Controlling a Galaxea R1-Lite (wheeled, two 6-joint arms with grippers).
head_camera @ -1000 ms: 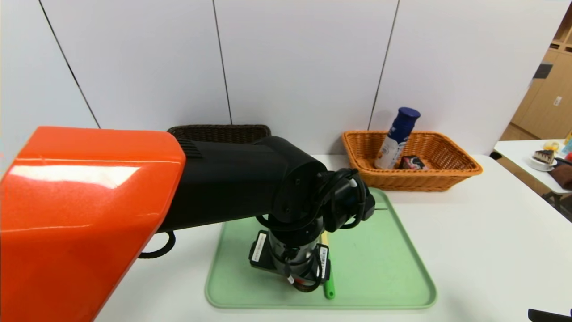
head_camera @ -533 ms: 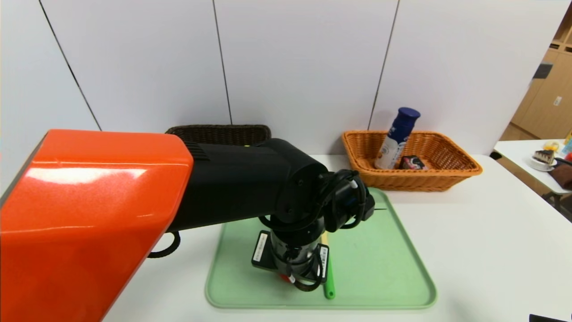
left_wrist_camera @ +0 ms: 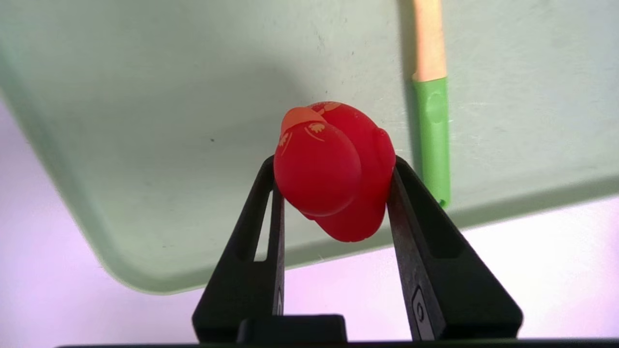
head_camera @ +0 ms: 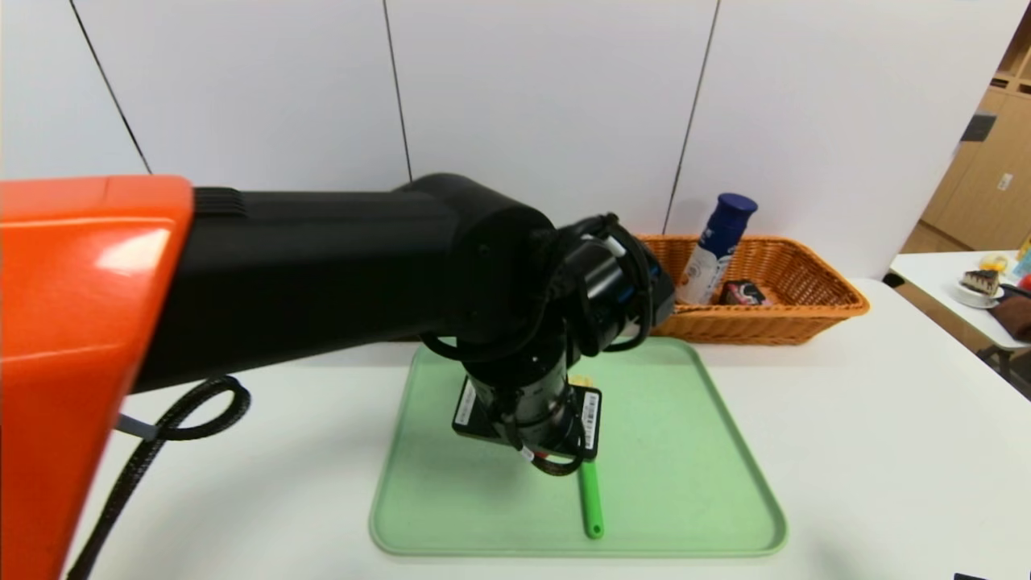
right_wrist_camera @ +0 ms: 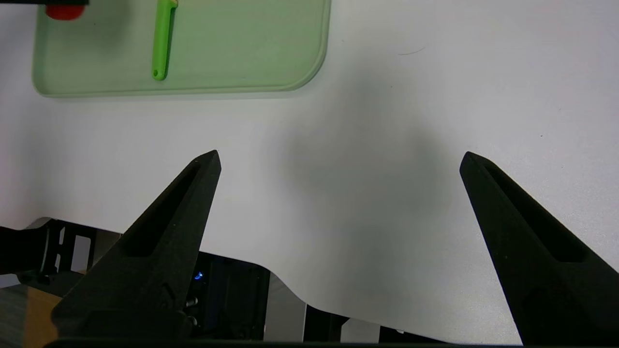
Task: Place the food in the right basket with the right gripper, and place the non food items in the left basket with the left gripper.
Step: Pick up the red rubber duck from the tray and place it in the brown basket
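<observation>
My left gripper (left_wrist_camera: 332, 163) is shut on the small red rubber duck (left_wrist_camera: 319, 166) and holds it above the green tray (left_wrist_camera: 145, 145). In the head view the left wrist (head_camera: 523, 403) hides the duck. The yellow pasta fork with the green handle (head_camera: 591, 499) lies on the tray and also shows in the left wrist view (left_wrist_camera: 432, 130). The white bottle with the blue cap (head_camera: 713, 250) and the black carton (head_camera: 743, 292) sit in the orange basket (head_camera: 805, 318). The dark brown basket is hidden behind my left arm. My right gripper (right_wrist_camera: 338, 159) is open and empty above the table's front edge.
The green tray (head_camera: 685, 483) sits mid-table, in front of the orange basket. The big orange and black left arm (head_camera: 282, 274) fills the left of the head view. A side table with a cake plate (head_camera: 979, 283) stands at far right.
My left arm has risen and lifted the red duck off the tray. The arm now covers the dark brown basket. The fork has stayed in place.
</observation>
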